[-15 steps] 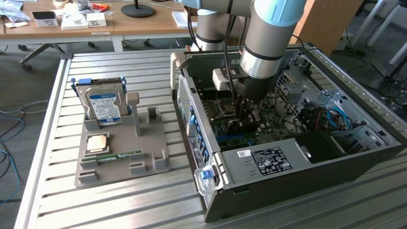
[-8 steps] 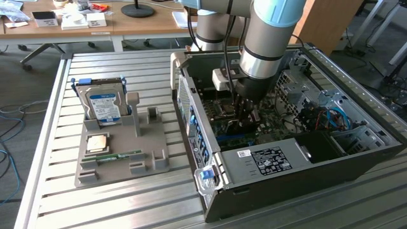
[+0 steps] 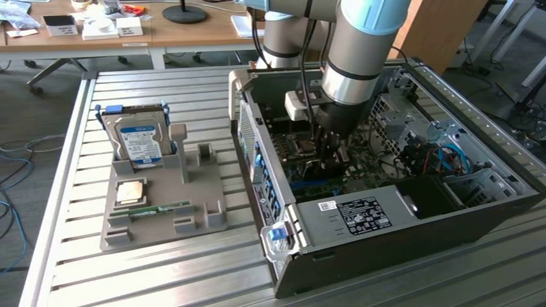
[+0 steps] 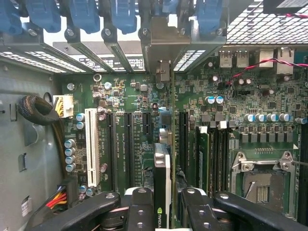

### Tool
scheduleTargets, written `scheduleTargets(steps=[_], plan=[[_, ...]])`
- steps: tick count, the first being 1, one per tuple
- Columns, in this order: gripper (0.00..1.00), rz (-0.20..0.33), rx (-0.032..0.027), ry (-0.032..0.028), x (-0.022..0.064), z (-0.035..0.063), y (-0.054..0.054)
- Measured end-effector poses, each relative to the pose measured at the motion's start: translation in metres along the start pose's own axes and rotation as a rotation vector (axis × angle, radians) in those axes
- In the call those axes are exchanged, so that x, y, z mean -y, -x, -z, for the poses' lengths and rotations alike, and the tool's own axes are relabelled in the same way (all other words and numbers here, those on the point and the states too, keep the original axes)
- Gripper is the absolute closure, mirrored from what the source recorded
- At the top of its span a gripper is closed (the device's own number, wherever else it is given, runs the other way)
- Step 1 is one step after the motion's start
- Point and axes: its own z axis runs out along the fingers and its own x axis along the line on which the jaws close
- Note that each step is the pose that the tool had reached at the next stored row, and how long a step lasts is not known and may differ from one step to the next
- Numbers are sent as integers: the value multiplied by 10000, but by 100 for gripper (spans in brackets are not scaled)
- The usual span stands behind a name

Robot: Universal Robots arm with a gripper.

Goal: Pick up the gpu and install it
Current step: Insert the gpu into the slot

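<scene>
jaws clamped on gpu (image 4: pixel 162 168), card edge-on over motherboard (image 4: pixel 269 125) inside open pc case (image 3: pixel 401 256), grey tray (image 3: pixel 204 192) on tabletop (image 3: pixel 153 268) holds hard drive (image 3: pixel 140 141), cpu (image 3: pixel 130 190), ram stick (image 3: pixel 162 210)

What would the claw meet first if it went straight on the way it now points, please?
The claw, shut on the gpu, points at the motherboard. The card's edge would likely reach the expansion slots first, though depth is unclear.
</scene>
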Motion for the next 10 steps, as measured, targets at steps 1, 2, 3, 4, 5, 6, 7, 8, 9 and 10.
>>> scheduleTargets(steps=[1,2,3,4,5,6,7,8,9,10], plan=[[73,1,0,0,0,0,0],[73,9,1,-3,-2,0,0],[73,25,-2,-8,-5,2,-1],[73,42,-1,-20,-8,2,0],[73,58,-1,-39,-12,2,-1],[73,74,-1,-61,-16,2,-1],[73,88,1,-84,-19,2,-1],[73,103,3,-112,-22,2,-1],[73,115,4,-140,-26,2,-1],[73,120,6,-166,-32,1,0]])
